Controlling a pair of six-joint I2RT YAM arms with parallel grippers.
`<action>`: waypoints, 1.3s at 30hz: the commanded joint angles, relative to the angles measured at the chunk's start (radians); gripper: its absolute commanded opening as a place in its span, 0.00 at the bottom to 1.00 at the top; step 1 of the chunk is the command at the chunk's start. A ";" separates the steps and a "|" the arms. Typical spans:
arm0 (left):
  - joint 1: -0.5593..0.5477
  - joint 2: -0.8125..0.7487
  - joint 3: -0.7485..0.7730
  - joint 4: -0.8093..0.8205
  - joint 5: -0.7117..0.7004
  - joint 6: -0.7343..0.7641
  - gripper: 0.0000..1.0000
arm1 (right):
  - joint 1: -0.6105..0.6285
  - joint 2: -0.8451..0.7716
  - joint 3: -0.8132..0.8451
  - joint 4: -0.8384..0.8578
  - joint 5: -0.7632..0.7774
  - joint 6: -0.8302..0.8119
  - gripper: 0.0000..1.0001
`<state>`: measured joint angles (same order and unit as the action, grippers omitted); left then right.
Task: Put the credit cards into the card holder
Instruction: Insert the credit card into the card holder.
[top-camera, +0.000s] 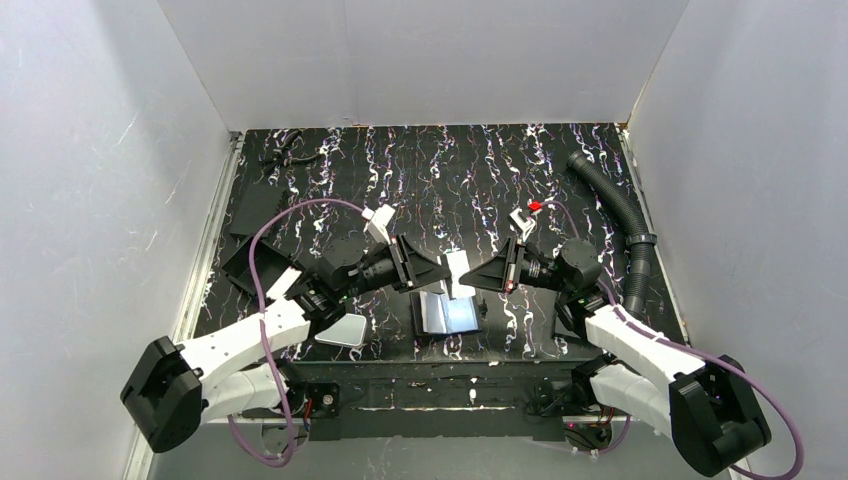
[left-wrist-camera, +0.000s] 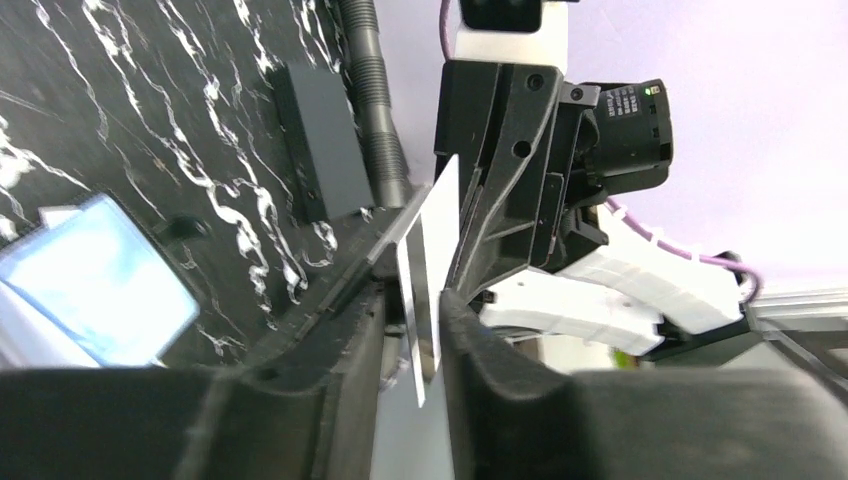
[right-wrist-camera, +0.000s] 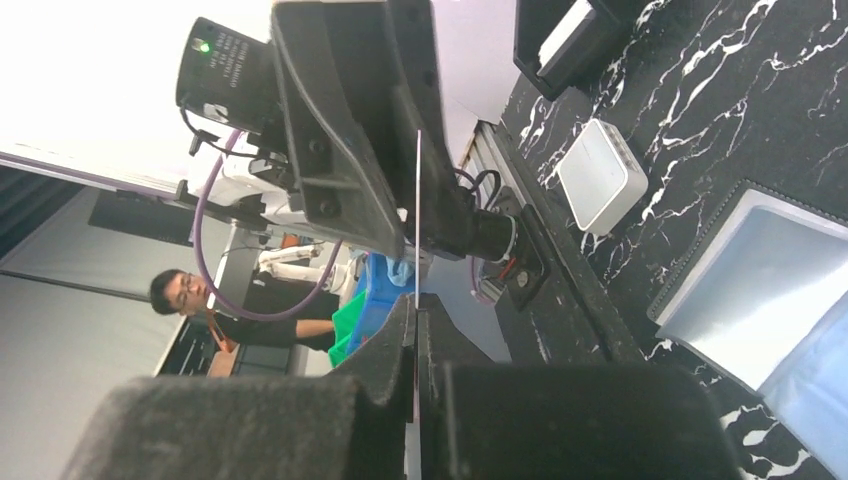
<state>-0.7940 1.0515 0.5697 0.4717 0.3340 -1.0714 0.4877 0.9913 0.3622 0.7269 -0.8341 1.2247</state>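
Your right hand (right-wrist-camera: 416, 310) is clenched on a credit card (top-camera: 458, 266), its two fingers pinched flat against the thin card, which the wrist view shows edge-on. Your left hand (top-camera: 443, 270) meets it tip to tip from the other side, with its fingers either side of the same card's opposite end. A sliver of light shows along one finger, so that hand does not grip the card but merely brackets it. The card lies flat between the two hands, off the counter (top-camera: 450, 170). The card holder (top-camera: 447, 313) lies open just below and slightly nearer than both fingertips, its bluish clear pockets facing up. Both hands crowd the space directly over it. Beside your left forearm, nearer you than that hand, a white rounded slab (top-camera: 342, 330) rests on the counter, and further back on that side lies a flat black plate (top-camera: 255, 207). Well behind your right hand, a black corrugated hose (top-camera: 612, 205) runs along the counter's edge, and another black plate (left-wrist-camera: 320, 140) lies just beside it.
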 joint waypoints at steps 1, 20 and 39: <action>-0.015 0.048 0.051 0.009 0.046 -0.060 0.34 | -0.005 0.005 0.004 0.123 -0.006 0.044 0.01; -0.137 0.165 0.145 -0.386 -0.190 0.070 0.00 | -0.014 0.045 0.187 -1.003 0.355 -0.730 0.51; -0.100 0.362 0.207 -0.547 -0.176 0.095 0.00 | 0.042 0.334 0.153 -0.704 0.168 -0.748 0.16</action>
<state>-0.9054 1.4151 0.7738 -0.0750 0.1543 -0.9840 0.5266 1.2900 0.4873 -0.0647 -0.6575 0.5106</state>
